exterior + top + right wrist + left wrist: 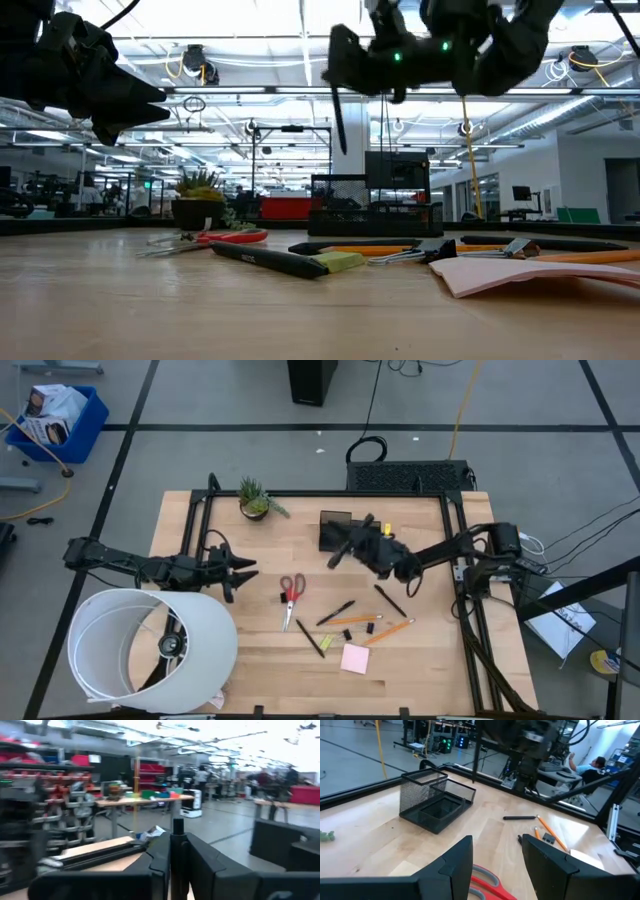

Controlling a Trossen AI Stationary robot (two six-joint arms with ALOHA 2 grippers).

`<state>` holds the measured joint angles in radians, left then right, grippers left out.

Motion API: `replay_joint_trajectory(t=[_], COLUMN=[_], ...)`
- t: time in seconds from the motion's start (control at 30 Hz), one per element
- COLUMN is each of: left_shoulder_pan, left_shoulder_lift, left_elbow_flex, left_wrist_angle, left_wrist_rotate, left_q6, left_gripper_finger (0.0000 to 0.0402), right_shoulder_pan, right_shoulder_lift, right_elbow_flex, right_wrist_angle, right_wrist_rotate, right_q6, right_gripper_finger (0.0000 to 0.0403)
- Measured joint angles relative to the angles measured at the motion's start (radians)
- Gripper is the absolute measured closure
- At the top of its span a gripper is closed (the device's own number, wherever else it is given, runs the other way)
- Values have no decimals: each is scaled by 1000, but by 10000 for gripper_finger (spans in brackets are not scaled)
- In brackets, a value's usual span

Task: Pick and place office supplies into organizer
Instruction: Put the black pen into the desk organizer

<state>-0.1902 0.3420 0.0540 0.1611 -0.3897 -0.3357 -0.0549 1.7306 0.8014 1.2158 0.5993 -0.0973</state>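
A thin black pen (337,120) is gripped upright in the closed jaws of the right gripper (340,552), seemingly above the black wire-mesh organizer (335,530) at the wooden counter's (420,650) twelve o'clock. The left gripper (240,573) is held open at nine o'clock, near red-handled scissors (291,596).

Counter (270,650) of pale, smooth, lightly glossy wood with visible grain, organizer (434,802) of matt black wire mesh, scissors (291,593) with glossy red plastic handles, sticky-note pad (355,658) of matt pink paper, lampshade-like cylinder (150,650) smooth white.
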Motion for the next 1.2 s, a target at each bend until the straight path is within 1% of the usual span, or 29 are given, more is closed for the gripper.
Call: replay_joint_trajectory(t=[0.23, 0.43, 0.57, 0.7, 0.9, 1.03, 1.13, 1.2], left_shoulder_pan=[0, 0, 0, 0, 0, 0, 0, 0], left_shoulder_lift=[0, 0, 0, 0, 0, 0, 0, 0], left_elbow_flex=[0, 0, 0, 0, 0, 0, 0, 0], left_wrist_angle=[0, 0, 0, 0, 0, 8, 8, 8], left_wrist_rotate=[-5, -5, -5, -5, -6, -22, -23, -23], left_q6=[0, 0, 0, 12, 15, 17, 16, 17], left_gripper_finger=[227, 227, 227, 227, 227, 227, 227, 227], right_shoulder_pan=[-105, -174, -209, -243, -273, -274, -278, -279], right_shoulder_lift=[1, 1, 1, 1, 1, 1, 1, 1], right_elbow_flex=[-5, -5, -5, -5, -5, -5, -4, -4], right_wrist_angle=[13, 29, 31, 41, -7, -48, -45, -47], right_wrist_rotate=[-106, -106, -107, -161, -160, -161, -207, -214], right_q6=[18, 33, 33, 48, 89, 87, 82, 82], right_gripper_finger=[372, 361, 368, 372, 359, 366, 370, 368])
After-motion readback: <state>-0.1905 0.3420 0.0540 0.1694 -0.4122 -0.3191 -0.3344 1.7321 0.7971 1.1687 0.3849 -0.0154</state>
